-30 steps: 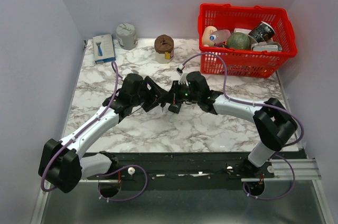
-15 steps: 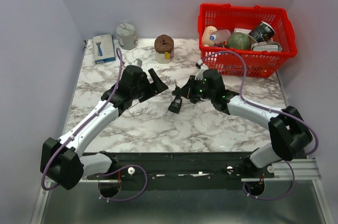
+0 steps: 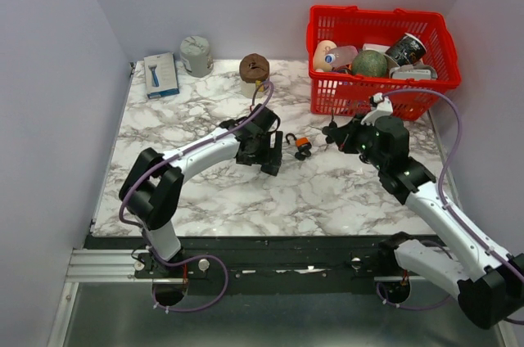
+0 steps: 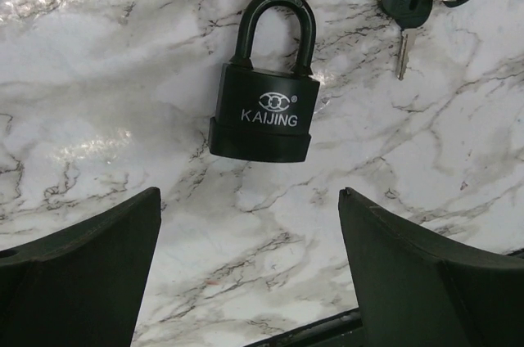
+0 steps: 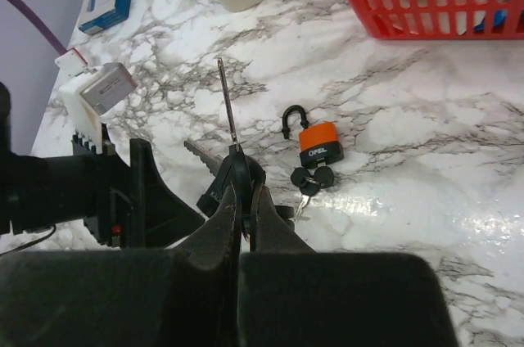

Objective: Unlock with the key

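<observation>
Black padlock shows KAIJING lettering only in the left wrist view.

We see a red basket full of odds and ends at the counter's far right corner, and along its far edge a blue box, a grey tin and a brown-topped jar.

right tool: clamped on key | orange padlock: flat on marble tabletop beyond
</observation>
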{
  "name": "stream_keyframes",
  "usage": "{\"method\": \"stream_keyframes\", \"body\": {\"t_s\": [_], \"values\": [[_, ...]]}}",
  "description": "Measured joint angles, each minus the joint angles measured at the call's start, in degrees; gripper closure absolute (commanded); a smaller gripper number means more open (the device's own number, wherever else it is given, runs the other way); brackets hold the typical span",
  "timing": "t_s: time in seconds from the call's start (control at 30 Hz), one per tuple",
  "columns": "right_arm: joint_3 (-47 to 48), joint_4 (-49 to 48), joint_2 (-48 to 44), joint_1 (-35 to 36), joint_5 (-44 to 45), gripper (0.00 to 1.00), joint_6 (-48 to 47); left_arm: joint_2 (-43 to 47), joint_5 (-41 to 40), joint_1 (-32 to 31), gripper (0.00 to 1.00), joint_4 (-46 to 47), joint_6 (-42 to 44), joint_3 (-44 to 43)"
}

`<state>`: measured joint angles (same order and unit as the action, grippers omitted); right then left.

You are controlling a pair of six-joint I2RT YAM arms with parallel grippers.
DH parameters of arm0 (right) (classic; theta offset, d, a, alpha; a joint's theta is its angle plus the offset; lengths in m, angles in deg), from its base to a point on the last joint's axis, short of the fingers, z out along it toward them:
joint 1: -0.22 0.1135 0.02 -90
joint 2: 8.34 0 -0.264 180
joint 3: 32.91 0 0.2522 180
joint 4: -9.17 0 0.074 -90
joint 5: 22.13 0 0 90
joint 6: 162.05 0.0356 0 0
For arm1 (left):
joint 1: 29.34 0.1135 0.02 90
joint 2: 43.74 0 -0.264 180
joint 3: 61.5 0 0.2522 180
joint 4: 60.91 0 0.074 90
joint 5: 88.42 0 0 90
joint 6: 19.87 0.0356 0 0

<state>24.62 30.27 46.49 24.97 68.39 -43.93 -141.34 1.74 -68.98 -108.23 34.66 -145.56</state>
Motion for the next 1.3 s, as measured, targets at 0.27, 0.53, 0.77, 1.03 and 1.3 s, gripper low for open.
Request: {"method": "stream_keyframes", "body": {"t_s": [0.27,0.53,0.77,1.03,1.3], "values": [[-1.11,4.11,-2.93,-0.02,2.82,0.99,-0.46,-6.99,-0.81,-0.24,0.10,-1.95,4.35,-5.07],[-1.07,5.33,1.01,-0.02,3.06,0.99,-1.40,-12.79,-0.68,-0.24,0.09,-2.40,5.27,-9.09],[-1.05,5.57,1.75,-0.02,3.04,0.99,-2.25,-15.67,0.96,-0.52,0.10,-2.21,5.25,-10.64],[-0.96,5.60,1.79,-0.02,3.02,0.99,-2.69,-17.07,1.14,-0.61,0.20,-2.69,5.29,-12.26],[-0.96,5.60,2.27,-0.09,2.97,0.99,-2.69,-17.94,1.16,-0.61,0.51,-3.02,5.62,-13.31]]}}
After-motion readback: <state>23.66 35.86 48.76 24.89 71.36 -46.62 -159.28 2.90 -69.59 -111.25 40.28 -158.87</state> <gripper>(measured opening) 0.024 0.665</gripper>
